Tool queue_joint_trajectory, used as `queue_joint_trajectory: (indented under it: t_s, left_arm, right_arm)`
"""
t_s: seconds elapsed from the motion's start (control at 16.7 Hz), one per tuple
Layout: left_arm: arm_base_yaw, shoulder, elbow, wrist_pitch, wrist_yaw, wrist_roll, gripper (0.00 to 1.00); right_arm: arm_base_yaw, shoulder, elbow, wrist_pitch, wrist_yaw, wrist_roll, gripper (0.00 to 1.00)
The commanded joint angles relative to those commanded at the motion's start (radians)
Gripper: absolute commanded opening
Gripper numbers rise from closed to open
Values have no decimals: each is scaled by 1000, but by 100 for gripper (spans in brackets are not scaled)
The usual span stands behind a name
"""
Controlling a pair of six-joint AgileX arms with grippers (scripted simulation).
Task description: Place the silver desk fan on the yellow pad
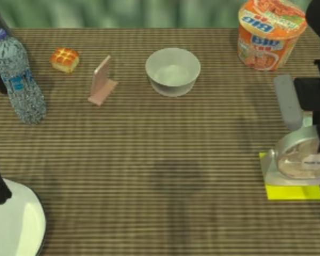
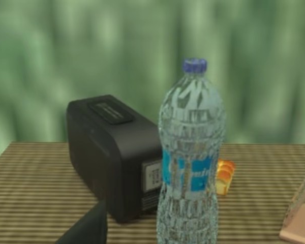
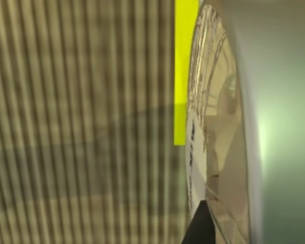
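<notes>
silver desk fan (image 1: 301,157) (grille upward), on yellow pad (image 1: 293,192)

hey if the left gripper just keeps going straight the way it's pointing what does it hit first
Most likely the water bottle, which fills the middle of the left wrist view, nearest the camera. The black box sits just beside it and farther back; depth is hard to judge.

Along the bench's (image 1: 149,160) far edge I see a water bottle (image 1: 16,80) and black box (image 2: 117,152) at the left corner, then a bread bun (image 1: 64,58), pink phone stand (image 1: 102,82), pale bowl (image 1: 173,71), and a noodle cup (image 1: 269,33) near the right corner.
</notes>
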Motion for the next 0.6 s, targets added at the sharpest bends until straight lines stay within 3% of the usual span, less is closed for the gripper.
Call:
queue_joint_trajectory:
  t_s: [0.6]
  left_arm:
    - [0,0,0,0,0,0,100]
  right_arm:
    - [0,0,0,0,0,0,83]
